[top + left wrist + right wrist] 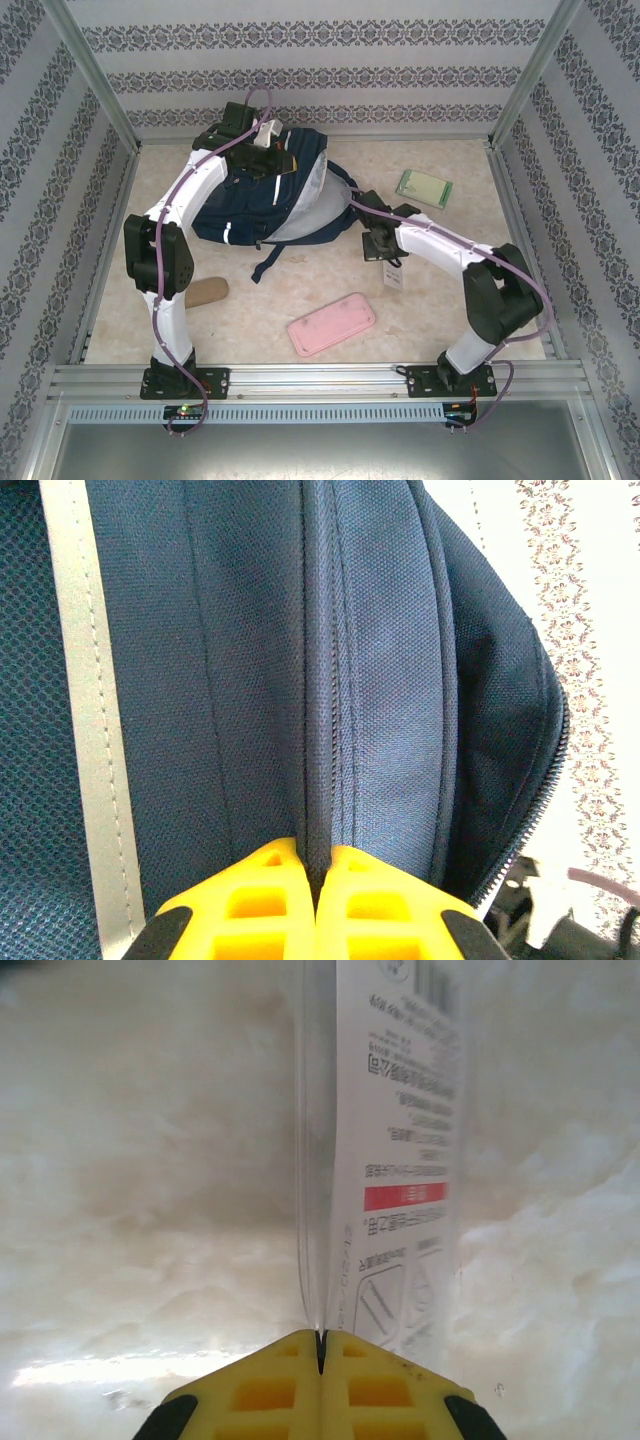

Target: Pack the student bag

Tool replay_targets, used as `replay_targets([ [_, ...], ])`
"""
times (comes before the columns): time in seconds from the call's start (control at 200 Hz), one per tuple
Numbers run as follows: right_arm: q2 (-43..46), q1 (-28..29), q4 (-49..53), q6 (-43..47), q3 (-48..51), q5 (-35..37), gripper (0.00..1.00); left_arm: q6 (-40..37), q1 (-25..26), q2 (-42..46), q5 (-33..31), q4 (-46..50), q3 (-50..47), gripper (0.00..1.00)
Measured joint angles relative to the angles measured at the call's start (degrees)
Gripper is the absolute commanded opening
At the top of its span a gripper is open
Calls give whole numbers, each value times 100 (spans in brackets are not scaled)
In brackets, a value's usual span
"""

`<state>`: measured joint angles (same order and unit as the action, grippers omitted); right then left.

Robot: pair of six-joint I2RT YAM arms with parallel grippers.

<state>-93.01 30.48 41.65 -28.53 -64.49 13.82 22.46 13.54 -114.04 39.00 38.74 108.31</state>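
Top external view: the navy backpack (250,205) lies toward the far left of the tabletop (450,290), with pale grey lining showing at its unzipped mouth on the right side. A dark strap (268,262) trails from it toward the near edge. The left arm curls over the bag, and the left tool (262,150) sits at its far end.

From the left wrist, that tool (318,865) has its yellow fingers (265,880) pressed together on a ridge of blue fabric, pinching a seam of the backpack (230,660). A pale grey stripe (85,680) runs down the left, and a zipper (545,780) edges the right.

The right tool (385,248) is just to the right of the bag. From the right wrist, this tool (320,1345) is clamped on the edge of a thin clear packet (400,1160) holding a printed card with a red bar, seen against the marbled tabletop (150,1160). I cannot tell whether the packet touches the surface.

Nearer the arms, a pink pencil case (332,323) lies flat, apart from the bag. A tan oval thing (207,292) lies beside the left arm, and a green-and-white packet (425,188) rests at the far right.
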Motion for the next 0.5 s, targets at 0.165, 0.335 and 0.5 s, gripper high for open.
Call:
replay_targets([
  [0.165, 319, 0, -85, -7, -372, -289, 0, 7, 0, 0, 39, -2, 2, 0],
  [0.335, 463, -15, -367, -81, -723, -667, 0, 46, 0, 0, 63, -15, 2, 0],
  [0.5, 402, -103, -807, -229, -1152, -1200, 0, 114, 0, 0, 105, -31, 2, 0],
])
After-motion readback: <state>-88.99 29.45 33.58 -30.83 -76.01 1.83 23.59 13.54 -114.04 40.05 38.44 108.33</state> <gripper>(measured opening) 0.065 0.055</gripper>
